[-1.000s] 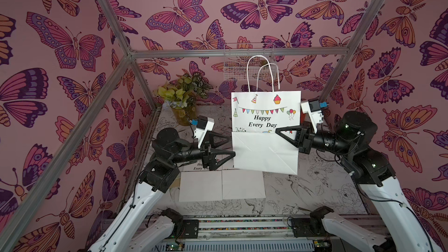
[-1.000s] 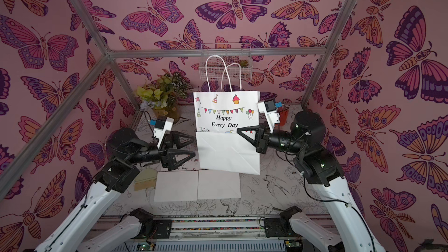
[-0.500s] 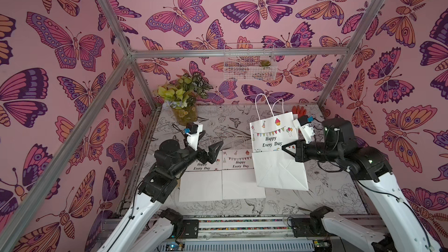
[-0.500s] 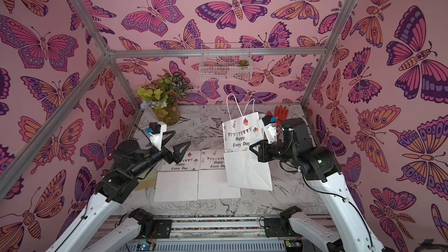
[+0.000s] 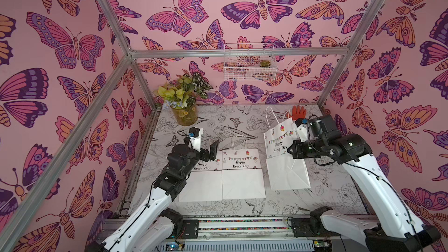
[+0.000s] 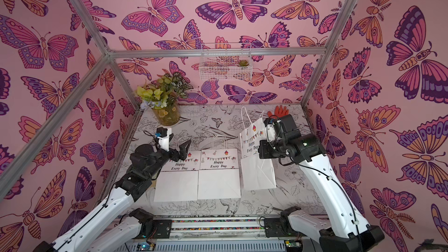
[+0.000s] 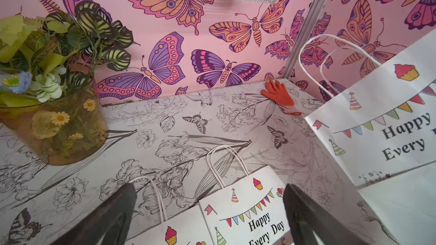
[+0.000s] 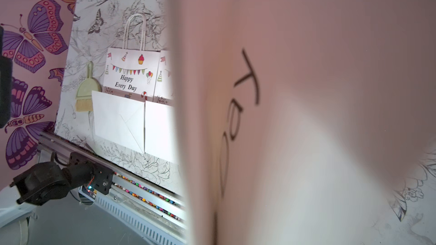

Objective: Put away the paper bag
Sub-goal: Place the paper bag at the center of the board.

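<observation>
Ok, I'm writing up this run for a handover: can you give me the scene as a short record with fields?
held: paper bag, tilted, gripped at its side edge
right pincer: shut on the paper bag
left pincer: open, empty, above the handles of the lying bags
on table: two flat bags, side by side
other items: orange glove at the far right corner; vase of plants at the far left; wire basket on the back wall
</observation>
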Tool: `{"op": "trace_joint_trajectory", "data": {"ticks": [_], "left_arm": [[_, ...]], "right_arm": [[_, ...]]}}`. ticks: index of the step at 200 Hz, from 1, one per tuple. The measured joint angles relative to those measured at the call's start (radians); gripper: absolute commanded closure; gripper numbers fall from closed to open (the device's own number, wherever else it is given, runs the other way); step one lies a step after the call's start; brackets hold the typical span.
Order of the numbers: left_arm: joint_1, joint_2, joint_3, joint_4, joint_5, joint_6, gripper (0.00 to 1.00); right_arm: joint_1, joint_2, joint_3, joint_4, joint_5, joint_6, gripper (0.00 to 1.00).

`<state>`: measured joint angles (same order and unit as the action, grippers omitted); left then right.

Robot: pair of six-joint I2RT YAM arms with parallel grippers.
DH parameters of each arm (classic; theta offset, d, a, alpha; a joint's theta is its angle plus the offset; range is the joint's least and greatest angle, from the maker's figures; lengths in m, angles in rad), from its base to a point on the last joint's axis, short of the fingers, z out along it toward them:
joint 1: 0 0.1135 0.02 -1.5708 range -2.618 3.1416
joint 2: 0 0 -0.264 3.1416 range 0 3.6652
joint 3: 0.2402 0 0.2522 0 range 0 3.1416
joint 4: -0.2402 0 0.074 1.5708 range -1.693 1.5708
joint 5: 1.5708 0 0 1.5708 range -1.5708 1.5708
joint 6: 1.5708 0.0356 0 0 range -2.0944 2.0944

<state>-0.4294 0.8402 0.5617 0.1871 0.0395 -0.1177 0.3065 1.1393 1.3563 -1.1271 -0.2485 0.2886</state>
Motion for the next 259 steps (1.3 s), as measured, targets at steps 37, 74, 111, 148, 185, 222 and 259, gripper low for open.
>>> {"op": "trace_joint_trajectory", "data": {"ticks": [37,74,111,148,185,222,259], "left_arm": [[0.012,0.008,-0.045,0.073,-0.018,0.0,0.0],[0.024,0.008,-0.056,0.123,-0.017,-0.005,0.0],[0.031,0.011,-0.067,0.156,-0.014,-0.018,0.0],[0.043,0.031,-0.074,0.177,-0.008,-0.027,0.0],[0.05,0.039,-0.075,0.183,-0.002,-0.037,0.0],[0.059,0.039,-0.08,0.19,0.001,-0.045,0.0],[0.072,0.039,-0.089,0.196,0.01,-0.048,0.0]], "right_arm": [[-0.106,0.035,-0.044,0.001,-0.074,-0.014,1.0],[-0.175,0.121,-0.05,0.001,-0.142,-0.053,1.0],[-0.197,0.245,-0.039,-0.021,-0.156,-0.126,1.0],[-0.252,0.346,-0.039,-0.019,-0.18,-0.168,1.0],[-0.285,0.368,-0.045,0.006,-0.204,-0.179,1.0],[-0.285,0.393,-0.075,0.044,-0.205,-0.188,1.0],[-0.285,0.452,-0.095,0.069,-0.187,-0.192,1.0]]}}
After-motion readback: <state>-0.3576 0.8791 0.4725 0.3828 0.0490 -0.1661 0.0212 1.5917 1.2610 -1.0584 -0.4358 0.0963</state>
